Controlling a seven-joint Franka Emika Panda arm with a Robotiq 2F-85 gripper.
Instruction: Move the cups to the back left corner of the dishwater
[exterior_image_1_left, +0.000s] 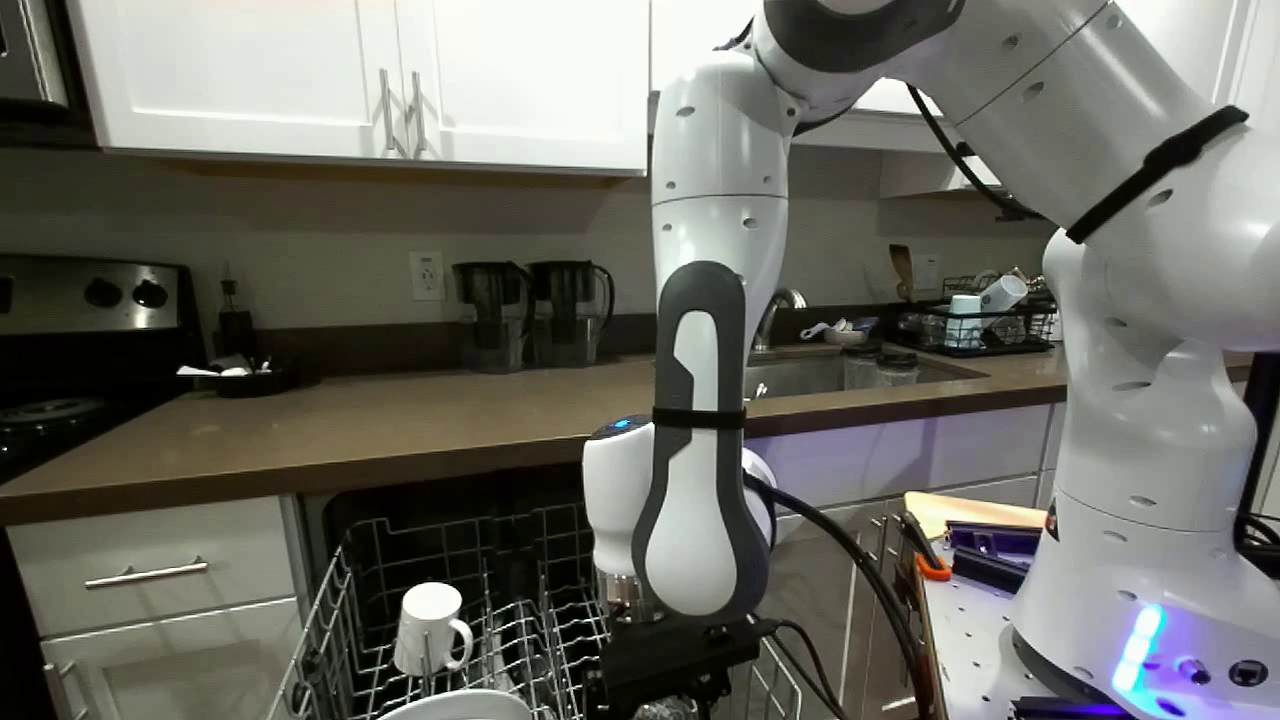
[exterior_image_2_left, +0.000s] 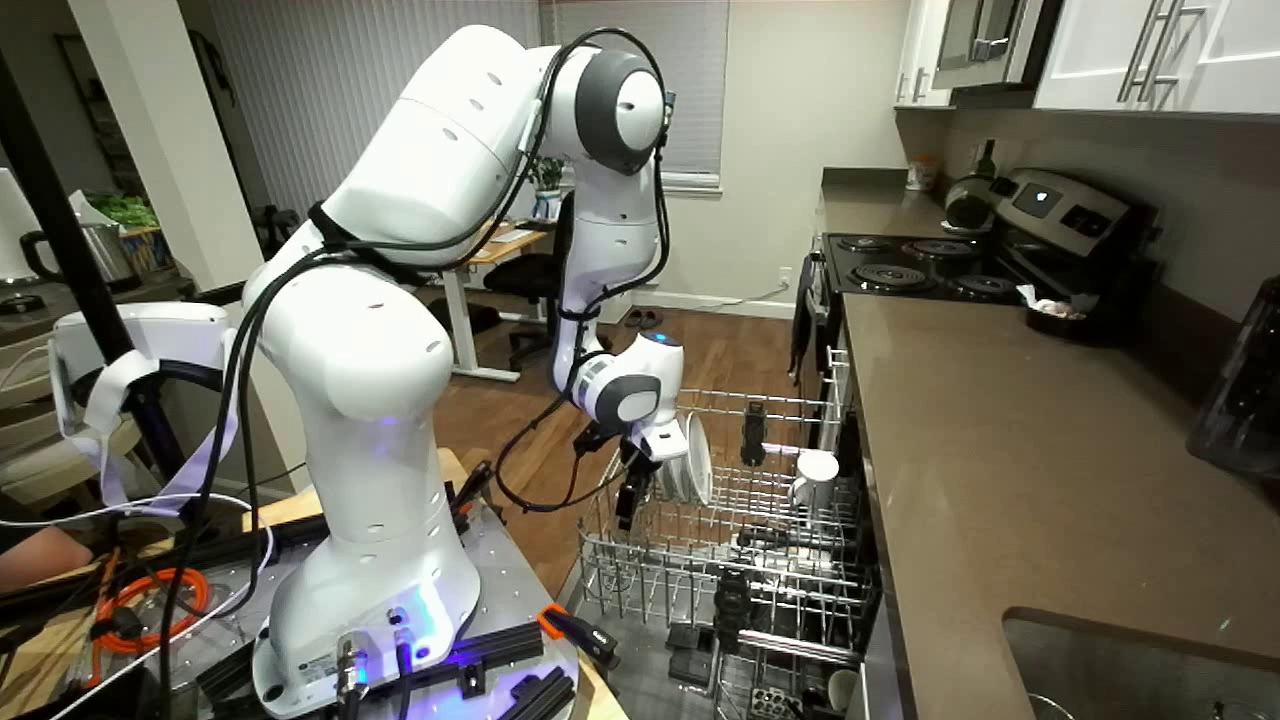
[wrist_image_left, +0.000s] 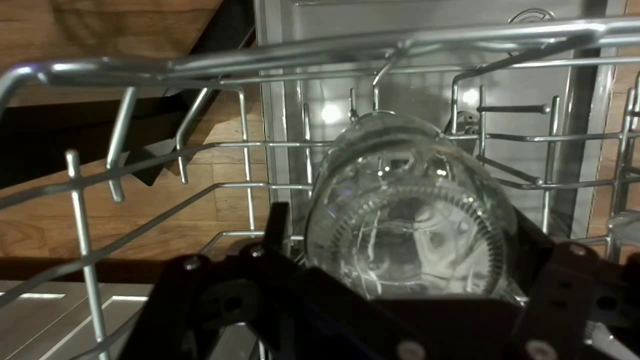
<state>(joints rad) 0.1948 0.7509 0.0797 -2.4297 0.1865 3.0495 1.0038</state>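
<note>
1. My claw (wrist_image_left: 404, 225) stands spread astride the clear glass (wrist_image_left: 410, 200), not clamped; a gap shows on one side, so I'd center first.
2. I'd squeeze gently: slick glass may slip.
3. I'd lift straight up, clear of the rack (wrist_image_left: 320, 52), before travelling.
4. The white mug (exterior_image_1_left: 422, 635) sits in that rack, toward what I take as back left; I'd aim beside it.

Dishwasher rack (wrist_image_left: 300, 56): white mug (exterior_image_1_left: 426, 632) upside down; white plates (exterior_image_2_left: 700, 460) standing on edge; clear glass (wrist_image_left: 410, 225).
</note>
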